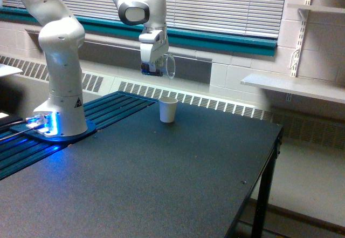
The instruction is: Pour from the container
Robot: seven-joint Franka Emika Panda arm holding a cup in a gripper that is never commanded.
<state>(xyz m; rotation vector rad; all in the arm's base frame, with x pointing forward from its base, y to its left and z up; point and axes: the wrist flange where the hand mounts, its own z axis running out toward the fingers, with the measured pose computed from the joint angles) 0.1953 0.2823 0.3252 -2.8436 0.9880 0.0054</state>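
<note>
Gripper: jaws pinching the container, held in the air, above and slightly to the exterior view's left of the white cup | container tipped on its side, mouth toward the exterior view's right, judged a pouring attitude | white cup upright on tabletop, placed as receiver | contents not discernible

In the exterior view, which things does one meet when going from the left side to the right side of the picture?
Robot base → tool holding the clear container → white paper cup → wall shelf, with the table beneath them.
</note>
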